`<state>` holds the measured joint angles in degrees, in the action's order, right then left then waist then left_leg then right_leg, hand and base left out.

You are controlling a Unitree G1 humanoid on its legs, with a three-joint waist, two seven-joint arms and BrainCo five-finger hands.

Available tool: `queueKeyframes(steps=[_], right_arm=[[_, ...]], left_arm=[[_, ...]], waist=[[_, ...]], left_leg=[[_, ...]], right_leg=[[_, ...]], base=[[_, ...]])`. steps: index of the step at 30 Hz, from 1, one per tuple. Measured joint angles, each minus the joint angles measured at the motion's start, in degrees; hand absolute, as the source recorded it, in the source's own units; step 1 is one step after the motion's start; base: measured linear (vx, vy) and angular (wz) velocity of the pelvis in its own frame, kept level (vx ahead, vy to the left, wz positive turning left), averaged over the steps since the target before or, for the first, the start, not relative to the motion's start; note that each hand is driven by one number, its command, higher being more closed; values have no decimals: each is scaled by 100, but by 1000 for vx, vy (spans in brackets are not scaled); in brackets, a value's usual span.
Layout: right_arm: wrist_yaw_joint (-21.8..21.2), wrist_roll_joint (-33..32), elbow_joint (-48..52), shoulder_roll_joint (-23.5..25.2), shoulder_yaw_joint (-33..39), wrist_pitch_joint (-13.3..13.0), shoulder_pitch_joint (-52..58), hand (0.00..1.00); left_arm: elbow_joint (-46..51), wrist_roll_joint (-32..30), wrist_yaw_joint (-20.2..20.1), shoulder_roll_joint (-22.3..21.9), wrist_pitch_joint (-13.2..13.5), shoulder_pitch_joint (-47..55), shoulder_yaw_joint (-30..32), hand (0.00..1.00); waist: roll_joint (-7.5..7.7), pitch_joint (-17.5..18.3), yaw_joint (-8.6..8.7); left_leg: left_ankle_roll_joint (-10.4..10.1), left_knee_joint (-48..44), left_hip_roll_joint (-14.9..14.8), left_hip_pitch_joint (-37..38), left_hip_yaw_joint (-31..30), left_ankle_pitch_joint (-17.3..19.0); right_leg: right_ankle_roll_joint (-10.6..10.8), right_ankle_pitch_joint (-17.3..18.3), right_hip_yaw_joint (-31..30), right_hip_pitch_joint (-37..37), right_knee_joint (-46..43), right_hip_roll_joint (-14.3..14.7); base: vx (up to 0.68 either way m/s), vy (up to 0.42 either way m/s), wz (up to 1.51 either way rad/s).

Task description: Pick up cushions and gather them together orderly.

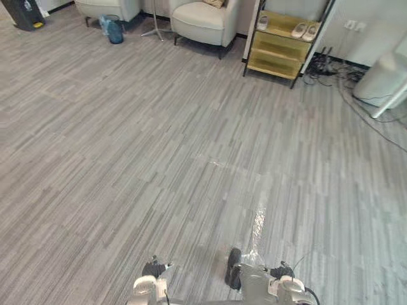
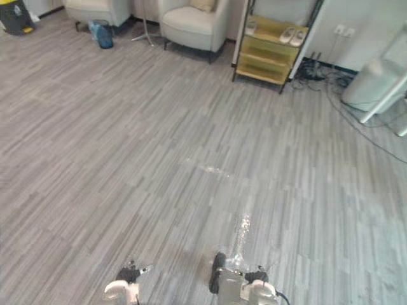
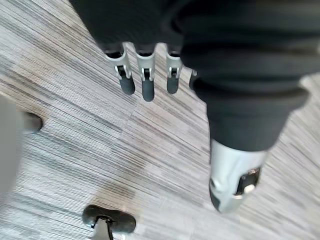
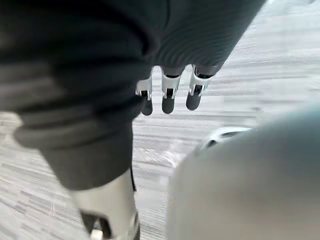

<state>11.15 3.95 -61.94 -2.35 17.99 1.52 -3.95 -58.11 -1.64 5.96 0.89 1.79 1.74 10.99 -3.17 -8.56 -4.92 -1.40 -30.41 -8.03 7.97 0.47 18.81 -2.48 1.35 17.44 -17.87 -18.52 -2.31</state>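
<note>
both hands loose, cushion far across the room

the left hand (image 3: 145, 80) hangs down over the grey wood floor (image 1: 159, 159). its fingers are straight and loose, and its thumb (image 3: 232, 175) sticks out to the side. the right hand (image 4: 168, 96) hangs the same way, with straight, loose fingers over the floor.

one tan cushion (image 1: 215, 2) sits on a cream armchair (image 1: 200, 22) at the far end of the room. the top edge cuts most of it off. it is well apart from both hands, with a wide stretch of floor in between.

a second armchair (image 1: 108, 7) stands to the left of the first one. a small blue thing (image 1: 113, 28) sits on the floor just beside it, and a thin white stand (image 1: 154, 28) is between the two chairs. a black bin (image 1: 24, 13) is in the far left corner.

to the right of the cushion's chair is a yellow shelf (image 1: 276, 47) with a dark frame. pale slippers (image 1: 304, 30) lie on top of it. black cables (image 1: 337, 73) lie on the floor near the shelf.
</note>
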Motion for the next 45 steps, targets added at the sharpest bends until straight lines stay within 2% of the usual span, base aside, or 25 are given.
queueKeyframes(steps=[2, 4, 6, 8, 9, 11, 12, 14, 16, 17, 18, 21, 25, 28, 29, 30, 33, 34, 35, 36, 37, 40, 41, 42, 45], right_arm=[[17, -6, 43, -14, -80, 10, -15, 0], [18, -40, -32, 24, -170, 13, -48, 0], [21, -81, -107, 56, -255, 13, -137, 0], [35, -163, -169, 35, -244, 9, -306, 0], [44, -162, -172, 7, -233, 6, -326, 0], [68, -154, -200, -47, -238, 10, -201, 0], [73, -150, -197, 27, -246, 18, -145, 0], [58, -132, -188, 118, -246, 22, -81, 0], [17, -88, -178, 159, -244, 22, -55, 0], [8, 10, -167, 187, -240, 17, -37, 0], [-10, 65, -167, 210, -243, 1, 5, 0], [-40, 119, -19, 214, -224, 18, 192, 0], [-49, 118, 8, 220, -115, 2, 219, 0], [-47, 110, -21, 230, -10, 9, 187, 0], [-51, 107, -23, 224, 0, 12, 230, 0], [-44, 103, -21, 191, 14, 2, 210, 0], [-43, 96, -18, 160, 89, -5, 198, 0], [-31, 57, -20, 184, 129, -1, 174, 0], [-8, 36, 10, 207, 73, -3, 167, 0], [5, 34, 27, 200, 13, -5, 147, 0], [21, -13, 22, 199, -35, -1, 153, 0], [30, -57, 25, 229, -34, 1, 134, 0], [34, -54, 30, 223, -33, 1, 131, 0], [38, -54, 16, 204, -30, 7, 184, 0], [34, -41, 36, 270, -6, 17, 304, 0]], left_arm=[[107, 15, 6, -114, -7, 19, 286, 0], [228, 21, -10, -55, 32, 10, 200, 0], [386, 22, -16, 14, 53, -4, 22, 0], [459, 41, -23, -22, 68, -32, 6, 0], [459, 58, -36, -41, 72, -93, 5, 0], [447, 66, -50, -65, 85, -75, 5, 0], [440, 56, -55, -11, 118, -27, 4, 0], [448, 60, -60, 36, 111, -63, 85, 0], [433, 60, -79, 59, 111, -65, 79, 0], [387, 55, -101, 88, 97, -67, 49, 0], [339, 53, -117, 141, 52, -76, -88, 0], [182, 10, -123, 352, 22, -34, -331, 0], [117, -13, -116, 318, 15, -43, -362, 0], [106, -48, -121, 276, 12, -44, -368, 0], [74, -48, -117, 289, 12, -58, -343, 0], [35, -62, -106, 206, 13, -89, -316, 0], [15, -63, -115, 94, 12, -97, -303, 0], [20, -64, -122, 55, 10, -90, -278, 0], [143, -62, -136, 9, 6, -105, -134, 0], [182, -61, -133, -5, 8, -99, -111, 0], [249, -55, -132, -37, 8, -99, -90, 0], [356, -55, -125, -52, 14, -121, -155, 0], [358, -51, -122, -69, 16, -136, -156, 0], [351, -39, -115, -68, 22, -128, -156, 0], [300, -42, -113, 6, 17, -125, -211, 0]], waist=[[-245, -94, -88], [-200, -187, -207], [-67, -229, -249], [-25, -245, -339], [-83, -288, -394], [-82, -269, -493], [34, -177, -516], [153, -161, -506], [163, -158, -526], [180, -167, -536], [226, -174, -513], [313, -141, -400], [344, -103, -299], [434, -86, -172], [570, -98, -162], [357, -81, -192], [184, -41, -161], [141, -67, -173], [101, -88, -179], [72, -108, -186], [-5, -141, -284], [39, -154, -395], [18, -141, -416], [55, -134, -476], [220, -14, -456]], left_leg=[[90, -2217, -478, -920, 12, -1058], [-23, -3169, -610, -1546, 172, -599], [-23, -2770, -424, -2052, 465, -166], [2, -1249, -96, -2563, 715, 1], [5, -170, 132, -2653, 671, -216], [-86, 974, 283, -2516, 709, -1419], [128, 1060, 498, -2359, 823, -1453], [339, 779, 598, -2390, 853, -1221], [431, 630, 604, -2195, 851, -962], [438, 784, 613, -1873, 865, -832], [444, 1004, 675, -1508, 854, -708], [463, 1519, 863, -606, 852, -600], [432, 1933, 756, -128, 708, -584], [216, 1945, 735, -64, 474, -459], [88, 1933, 820, 29, 362, -363], [40, 1903, 636, 40, 352, -323], [-77, 1535, 415, -48, 231, -116], [-206, 609, 244, -393, 186, 41], [-182, -723, 43, -968, 142, 9], [-147, -1268, -69, -1198, 144, 78], [-101, -1813, -246, -1568, 147, 217], [-101, -1019, -84, -1952, 39, 252], [-95, -193, 91, -2013, -214, 73], [-204, 121, 229, -1888, -248, -391], [-95, 461, 495, -1730, -74, -512]], right_leg=[[-179, 162, 35, 715, 473, 420], [-306, 286, -50, 1407, 863, 582], [-253, 282, -200, 1893, 1177, 531], [-149, 350, -398, 2227, 1462, 433], [19, 475, -493, 2432, 1536, 330], [247, 720, -635, 2680, 1567, 224], [372, 857, -682, 2810, 1585, 27], [428, 878, -640, 2904, 1498, -119], [479, 908, -670, 2780, 768, -188], [628, 922, -732, 2518, -181, -282], [959, 824, -717, 2060, -1443, -479], [867, 1112, -371, 1341, -3006, -998], [662, 1222, 354, 979, -1697, -938], [409, 259, 357, 821, 118, -526], [117, -8, 401, 899, 313, -536], [105, 20, 401, 965, 316, -397], [73, 177, 443, 1185, 639, -110], [46, 259, 453, 1367, 833, 57], [-42, 327, 482, 1611, 1008, 222], [-80, 355, 491, 1719, 1076, 297], [-98, 400, 488, 1948, 1084, 438], [-14, 468, 342, 2108, 1102, 387], [80, 521, 254, 2122, 1057, 327], [206, 556, 81, 2125, 1022, 263], [386, 501, -8, 2226, 1267, 29]], base=[[581, -187, -9], [545, -108, -25], [467, -78, -31], [512, 56, -56], [440, 125, -42], [464, 177, -31], [506, 174, -10], [578, 167, 10], [482, 151, 5], [364, 136, -6], [342, 121, -6], [345, 61, 9], [321, -35, 24], [376, -178, 42], [298, -191, 19], [277, -184, 11], [247, -146, 7], [204, -140, 4], [183, -137, 5], [227, -102, -13], [199, -51, -23], [185, 43, -31], [217, 168, -43], [176, 148, -35], [246, 118, -2]])
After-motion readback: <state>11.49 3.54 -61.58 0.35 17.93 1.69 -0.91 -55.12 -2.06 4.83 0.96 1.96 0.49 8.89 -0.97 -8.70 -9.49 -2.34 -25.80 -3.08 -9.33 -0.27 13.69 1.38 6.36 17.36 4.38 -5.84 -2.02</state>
